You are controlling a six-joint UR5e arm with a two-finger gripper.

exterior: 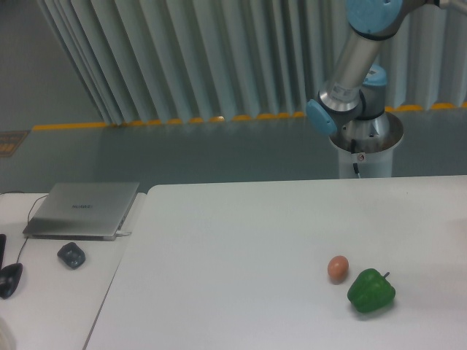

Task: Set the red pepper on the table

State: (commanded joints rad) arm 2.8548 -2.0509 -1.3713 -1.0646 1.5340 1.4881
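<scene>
The large white table [241,255] fills the lower right of the view. The red pepper is out of view. The base, shoulder, one link and the elbow of my arm [352,69] show behind the table's far edge; the link leans up to the right and the elbow leaves the frame at the top. My gripper is out of view.
A green bell pepper [371,291] and a small brownish egg [338,268] lie near the table's front right. A smaller white desk [44,292] at the left bears a grey laptop [82,209], a mouse [71,254] and a dark object at its left edge.
</scene>
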